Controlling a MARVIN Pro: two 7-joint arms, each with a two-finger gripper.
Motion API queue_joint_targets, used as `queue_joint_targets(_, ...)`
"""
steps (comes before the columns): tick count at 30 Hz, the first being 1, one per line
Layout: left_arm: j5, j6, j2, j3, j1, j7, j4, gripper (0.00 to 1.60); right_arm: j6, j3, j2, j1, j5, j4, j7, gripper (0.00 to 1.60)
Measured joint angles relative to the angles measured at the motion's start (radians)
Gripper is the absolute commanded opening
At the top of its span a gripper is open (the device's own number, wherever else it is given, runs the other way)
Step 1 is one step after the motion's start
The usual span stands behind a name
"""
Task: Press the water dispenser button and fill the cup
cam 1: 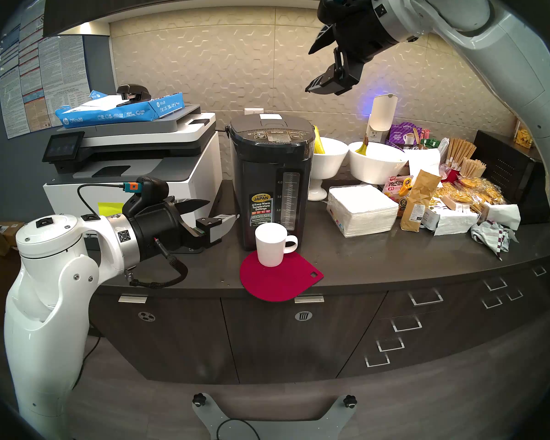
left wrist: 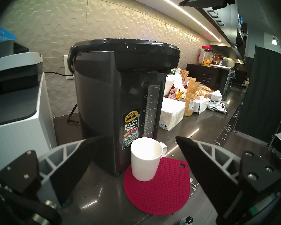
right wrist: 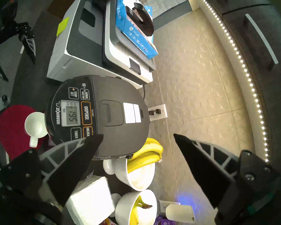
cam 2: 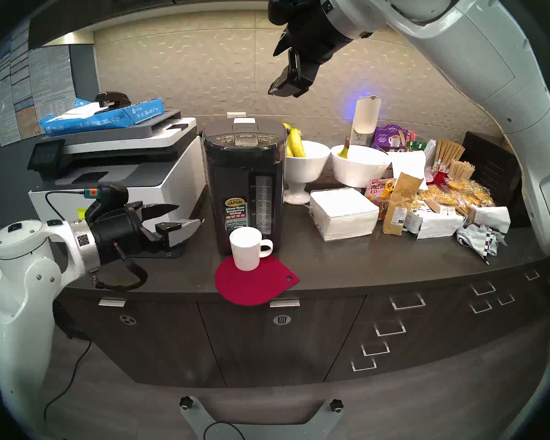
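Near the head camera stands the robot's left arm (cam 1: 45, 290), white and bulky, with the left gripper (cam 1: 216, 212) held about level just left of the water dispenser (cam 1: 270, 182), jaws spread and holding nothing; nearer still, the right arm (cam 1: 489, 39) reaches in from high on the right, and the right gripper (cam 1: 311, 71) hangs well above the dispenser's lid, jaws wide apart and likewise empty. On the dark counter (cam 1: 378, 264) the printer (cam 1: 134, 163) sits left of the dispenser, which stands upright near the counter's middle; a red mat (cam 1: 277, 283) lies at its foot, overhanging the counter's front edge; the cup (cam 1: 272, 244) stands upright on that mat, tight against the dispenser's front, handle to the right, and it looks empty from the left wrist view. Smallest, the button (right wrist: 86, 113) marked DISPENSE sits mid-panel, untouched, with an UNLOCK key (right wrist: 87, 131) just beside it.

Risks, as I judge them: a spread fingertip coming down could catch a neighbouring key rather than DISPENSE; the panel may need unlocking first, so a press could yield nothing; whether the cup sits squarely under the spout cannot be told, and hot water could splash onto the mat.
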Motion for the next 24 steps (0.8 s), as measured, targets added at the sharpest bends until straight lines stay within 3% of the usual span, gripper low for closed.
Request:
queue_joint_targets(12, 0.000, 0.000, 0.000, 0.000, 0.000, 0.000, 0.000, 1.60, -0.115, -0.111, -0.013, 0.104, -0.009, 0.074, 0.127, 1.60)
queue_joint_targets(23, 0.000, 0.000, 0.000, 0.000, 0.000, 0.000, 0.000, 1.60, -0.087, -0.252, -0.033, 0.201, 0.062, 0.089, 0.107, 1.60)
queue_joint_targets(24, 0.000, 0.000, 0.000, 0.000, 0.000, 0.000, 0.000, 1.60, -0.080, -0.261, -0.036, 0.208, 0.070, 0.091, 0.100, 1.31)
